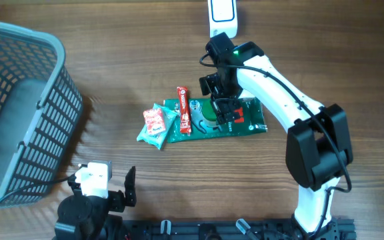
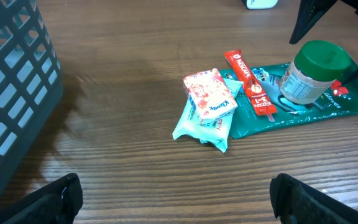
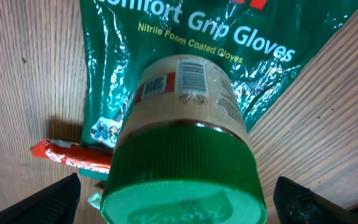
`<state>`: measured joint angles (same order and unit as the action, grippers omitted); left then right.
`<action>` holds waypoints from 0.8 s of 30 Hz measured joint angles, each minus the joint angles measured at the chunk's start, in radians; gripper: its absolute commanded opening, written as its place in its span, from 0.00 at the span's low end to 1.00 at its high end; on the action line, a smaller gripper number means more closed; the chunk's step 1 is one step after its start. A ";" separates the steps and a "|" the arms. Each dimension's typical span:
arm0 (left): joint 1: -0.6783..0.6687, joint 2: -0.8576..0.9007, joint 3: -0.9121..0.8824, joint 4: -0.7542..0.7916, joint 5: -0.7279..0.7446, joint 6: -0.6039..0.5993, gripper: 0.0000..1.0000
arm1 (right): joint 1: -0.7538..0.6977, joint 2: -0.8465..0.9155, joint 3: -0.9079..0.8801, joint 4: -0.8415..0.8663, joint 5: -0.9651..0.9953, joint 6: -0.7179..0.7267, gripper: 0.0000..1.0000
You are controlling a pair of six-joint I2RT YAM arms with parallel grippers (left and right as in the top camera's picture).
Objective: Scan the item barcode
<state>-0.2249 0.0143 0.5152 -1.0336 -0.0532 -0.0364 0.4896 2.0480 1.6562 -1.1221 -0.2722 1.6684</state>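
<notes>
Pre-grasp step: right gripper (image 1: 224, 113) wide open over jar (image 3: 185, 118), holding nothing; left gripper (image 2: 179, 199) open, idle. Next: close on jar, turn barcode (image 3: 192, 74) to scanner (image 1: 222, 17).

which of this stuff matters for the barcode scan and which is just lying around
For the job: green-lidded jar, its barcode, white device, likely the scanner, right gripper over the jar.
Lying about: gloves pack, red stick, snack packets, basket, left gripper.

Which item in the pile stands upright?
The green-lidded jar, standing on the green gloves pack; the red stick, pink packet and teal packet all lie flat.
</notes>
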 measured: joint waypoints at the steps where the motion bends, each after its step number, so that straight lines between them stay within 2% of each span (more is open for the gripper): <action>1: 0.000 0.000 0.000 0.000 0.000 0.000 1.00 | 0.000 0.000 0.000 -0.003 0.002 -0.010 0.82; 4: 0.000 0.000 0.000 0.000 0.000 0.000 1.00 | 0.000 0.000 0.000 -0.005 0.020 -0.124 0.67; 8: 0.000 0.000 0.000 0.000 0.000 0.000 1.00 | 0.000 0.000 0.000 -0.006 0.032 -0.393 0.63; 9: 0.000 0.000 0.000 0.000 0.000 0.000 1.00 | 0.000 0.000 0.000 -0.006 0.034 -0.552 0.63; 10: 0.000 0.000 0.000 0.000 0.000 0.000 1.00 | 0.000 0.000 0.001 -0.007 0.035 -0.702 0.64; 13: 0.000 0.000 0.000 0.000 0.000 0.000 1.00 | 0.000 0.000 0.022 -0.081 0.065 -1.093 0.85; 15: 0.000 0.000 0.000 0.000 0.000 0.000 1.00 | -0.001 -0.007 0.041 -0.121 0.129 -1.320 0.93; 17: 0.000 0.000 0.000 0.000 0.000 0.000 1.00 | -0.002 -0.025 0.088 -0.166 0.222 -1.410 0.99; 20: 0.000 0.000 0.000 0.000 0.000 0.000 1.00 | -0.002 -0.072 0.170 -0.175 0.262 -1.463 1.00; 22: 0.000 0.000 0.000 0.000 0.000 0.000 1.00 | -0.002 -0.105 0.201 -0.173 0.266 -1.371 1.00; 24: 0.000 0.000 0.000 0.000 0.000 0.000 1.00 | -0.002 -0.135 0.222 -0.240 0.261 -1.108 1.00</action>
<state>-0.2249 0.0147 0.5152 -1.0336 -0.0532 -0.0364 0.4873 1.9129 1.8778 -1.3617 -0.0109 0.5606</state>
